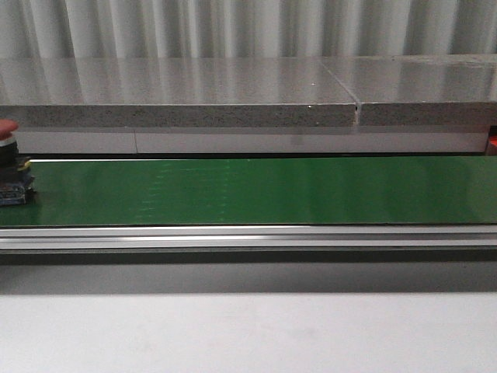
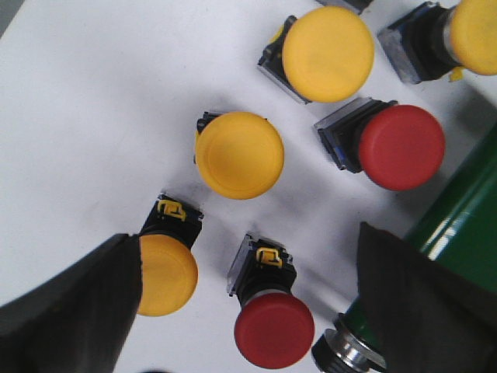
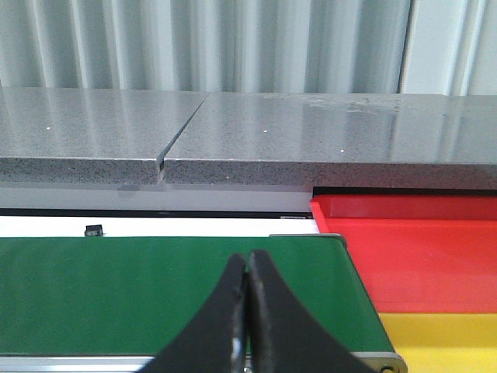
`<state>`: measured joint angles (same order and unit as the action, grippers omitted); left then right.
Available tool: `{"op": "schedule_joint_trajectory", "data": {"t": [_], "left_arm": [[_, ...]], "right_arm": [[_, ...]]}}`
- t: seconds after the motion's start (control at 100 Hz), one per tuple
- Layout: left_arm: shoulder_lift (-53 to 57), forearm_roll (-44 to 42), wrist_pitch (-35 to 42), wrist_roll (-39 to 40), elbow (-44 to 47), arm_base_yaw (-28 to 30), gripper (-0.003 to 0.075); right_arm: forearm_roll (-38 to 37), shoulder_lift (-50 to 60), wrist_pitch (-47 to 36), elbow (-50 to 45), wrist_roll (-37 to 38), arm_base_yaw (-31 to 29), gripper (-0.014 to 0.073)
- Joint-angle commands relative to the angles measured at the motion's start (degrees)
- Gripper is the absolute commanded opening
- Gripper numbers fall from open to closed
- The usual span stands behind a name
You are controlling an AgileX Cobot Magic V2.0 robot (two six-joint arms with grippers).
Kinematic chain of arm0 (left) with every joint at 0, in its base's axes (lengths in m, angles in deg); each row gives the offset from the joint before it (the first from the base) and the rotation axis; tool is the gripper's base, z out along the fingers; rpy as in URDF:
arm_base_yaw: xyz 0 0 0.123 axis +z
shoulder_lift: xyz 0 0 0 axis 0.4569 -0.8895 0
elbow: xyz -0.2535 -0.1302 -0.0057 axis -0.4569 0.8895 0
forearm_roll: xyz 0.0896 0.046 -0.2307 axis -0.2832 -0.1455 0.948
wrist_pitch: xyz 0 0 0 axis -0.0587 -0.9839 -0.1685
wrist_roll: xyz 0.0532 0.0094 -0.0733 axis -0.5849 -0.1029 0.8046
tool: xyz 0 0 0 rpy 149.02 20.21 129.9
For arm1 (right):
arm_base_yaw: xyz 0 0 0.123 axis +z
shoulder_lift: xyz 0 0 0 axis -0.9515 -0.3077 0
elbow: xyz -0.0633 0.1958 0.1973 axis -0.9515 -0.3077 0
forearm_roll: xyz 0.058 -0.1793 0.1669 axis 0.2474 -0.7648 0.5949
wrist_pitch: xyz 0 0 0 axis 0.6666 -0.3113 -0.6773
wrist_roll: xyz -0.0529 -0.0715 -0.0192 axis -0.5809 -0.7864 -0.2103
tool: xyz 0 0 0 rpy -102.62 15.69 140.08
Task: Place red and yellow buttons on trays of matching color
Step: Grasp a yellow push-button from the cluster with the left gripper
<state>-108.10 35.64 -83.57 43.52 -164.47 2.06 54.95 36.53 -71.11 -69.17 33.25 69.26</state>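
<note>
1. Closest in, the left gripper (image 2: 256,311) is spread wide over a bunch of buttons on the white table (image 2: 93,116). Nothing is in it. A red button (image 2: 273,329) sits right between the fingers with a yellow one (image 2: 161,273) tucked against one finger (image 2: 70,311), so my guess is it's lining up for that red one.
2. A bit further out in the same view there's another yellow button (image 2: 238,155), a second red (image 2: 401,147) and two more yellows (image 2: 328,54) (image 2: 475,33). All lie loose near the belt's edge, probably a supply pile waiting to be fed on.
3. The right gripper (image 3: 248,311) is pinched closed with nothing in it, hanging over the green belt (image 3: 155,287) at its far end. Looks like it's just parked until something rolls down.
4. Right past that end are the red tray (image 3: 419,249) and yellow tray (image 3: 443,342), side by side and touching. Makes sense as a drop-off spot. No buttons on the parts I can see.
5. Front view: one red-capped button (image 1: 12,167) sits at the left edge of the belt, well away from the trays.
6. Behind it all, a grey stone ledge (image 1: 194,97) and a corrugated wall (image 1: 248,27).
</note>
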Motion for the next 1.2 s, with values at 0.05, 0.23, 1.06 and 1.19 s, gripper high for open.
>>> {"op": "schedule_joint_trajectory", "data": {"t": [0.05, 0.23, 1.06, 1.19], "left_arm": [[0.13, 0.28, 1.82, -0.23, -1.86, 0.16, 0.0555], [-2.13, -0.24, 2.62, -0.33, -3.26, 0.39, 0.0555], [-8.12, 0.01, 5.34, -0.78, -3.72, 0.4, 0.0311], [-8.12, 0.01, 5.72, -0.91, -3.72, 0.4, 0.0204]], "right_arm": [[-0.2, 1.2, -4.8, 1.1, -0.53, -0.09, -0.006], [-0.2, 1.2, -4.8, 1.1, -0.53, -0.09, -0.006], [-0.2, 1.2, -4.8, 1.1, -0.53, -0.09, -0.006], [-0.2, 1.2, -4.8, 1.1, -0.53, -0.09, -0.006]]}}
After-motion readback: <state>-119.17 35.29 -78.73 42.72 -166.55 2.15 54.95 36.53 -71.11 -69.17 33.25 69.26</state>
